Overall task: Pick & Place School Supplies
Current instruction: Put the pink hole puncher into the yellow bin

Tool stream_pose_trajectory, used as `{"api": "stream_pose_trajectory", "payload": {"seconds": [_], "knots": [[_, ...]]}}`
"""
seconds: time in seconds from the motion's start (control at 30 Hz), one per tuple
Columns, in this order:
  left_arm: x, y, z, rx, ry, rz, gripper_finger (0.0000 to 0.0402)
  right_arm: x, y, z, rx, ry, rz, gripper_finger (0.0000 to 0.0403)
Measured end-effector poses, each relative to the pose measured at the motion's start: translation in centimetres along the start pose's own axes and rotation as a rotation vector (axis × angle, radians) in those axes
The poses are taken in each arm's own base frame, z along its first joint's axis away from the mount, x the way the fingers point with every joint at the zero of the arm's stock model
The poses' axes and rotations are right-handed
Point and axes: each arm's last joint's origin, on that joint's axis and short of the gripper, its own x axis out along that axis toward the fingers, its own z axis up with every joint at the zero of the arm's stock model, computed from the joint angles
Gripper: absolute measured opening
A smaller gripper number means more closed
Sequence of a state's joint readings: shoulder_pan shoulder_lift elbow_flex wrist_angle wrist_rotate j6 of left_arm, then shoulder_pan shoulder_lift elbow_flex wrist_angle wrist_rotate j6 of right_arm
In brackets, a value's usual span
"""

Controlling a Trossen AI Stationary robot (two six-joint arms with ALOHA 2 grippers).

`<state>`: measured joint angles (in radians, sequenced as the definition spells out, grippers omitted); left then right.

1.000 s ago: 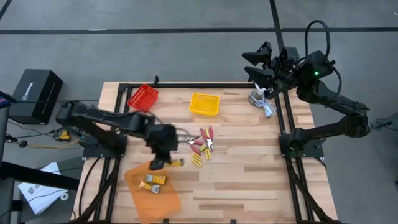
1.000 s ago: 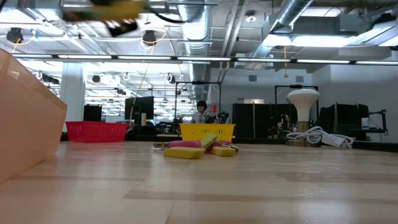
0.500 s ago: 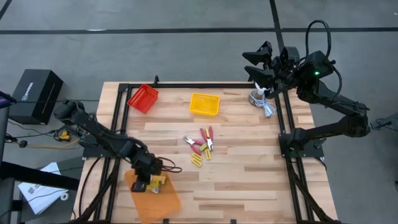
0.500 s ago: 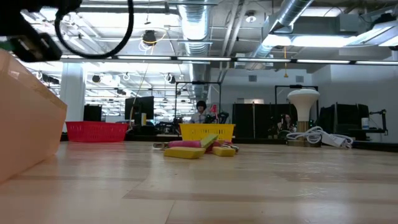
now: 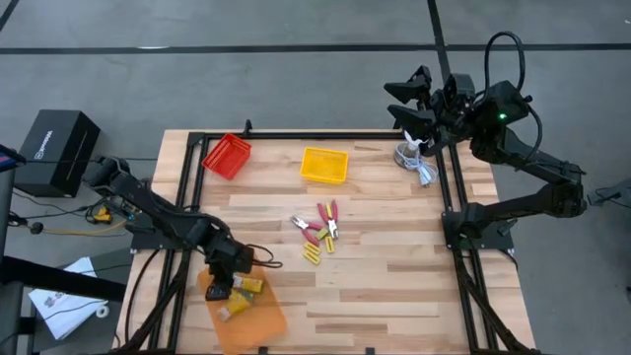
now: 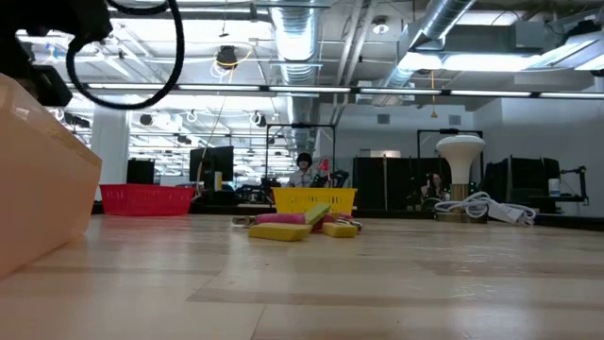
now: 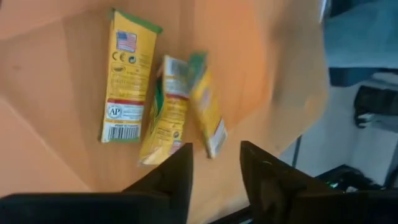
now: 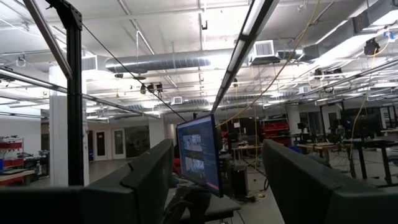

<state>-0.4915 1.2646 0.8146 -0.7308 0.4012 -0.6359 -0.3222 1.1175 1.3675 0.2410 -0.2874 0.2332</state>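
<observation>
Left gripper point(image 5: 225, 286) hangs over the orange tray point(image 5: 261, 320) at the table's near-left corner; in the left wrist view its fingers point(image 7: 168, 180) stand spread with nothing between them, and two yellow packs point(image 7: 165, 102) lie loose on the tray floor just ahead of the tips, one flat with its label up, the other tilted, and a third, just released, is still dropping. Judgement: a drop into the tray looks all but done, so the next pick falls to what is left on the table. The remaining supplies, a cluster point(image 5: 318, 233) of pink-handled tools and yellow sticks, lie mid-table, away from the left gripper toward the table's centre and the far side, well apart from the tray. In the high view the tools lie at mixed angles, mostly pointing roughly from near to far; a yellow piece point(image 5: 313, 254) lies at the cluster's near edge, closest to the left arm. In the low view the cluster point(image 6: 300, 224) lies flat in front of the yellow tray point(image 6: 315, 199). Right gripper point(image 5: 406, 104) is parked high off the far-right corner, fingers spread on empty air, so the left arm is nearer to the cluster.
</observation>
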Motion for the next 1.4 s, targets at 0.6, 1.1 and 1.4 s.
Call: {"api": "stream_pose_trajectory", "payload": {"seconds": [0.6,1.1,1.4], "knots": [[-8.7,1.8,2.0,-0.138,-0.766,0.043,0.0146,0.4,-0.9,-2.9,0.051,0.221,-0.078,0.0235],[-13.1,7.5,6.2,-0.168,-1.171,0.274,0.0144,2.6,-2.3,-11.0,0.056,0.632,-0.069,0.0235],[-15.4,9.6,5.5,-0.208,-1.260,0.400,0.0144,2.0,-2.8,-15.1,0.164,0.918,-0.058,0.0235]]}}
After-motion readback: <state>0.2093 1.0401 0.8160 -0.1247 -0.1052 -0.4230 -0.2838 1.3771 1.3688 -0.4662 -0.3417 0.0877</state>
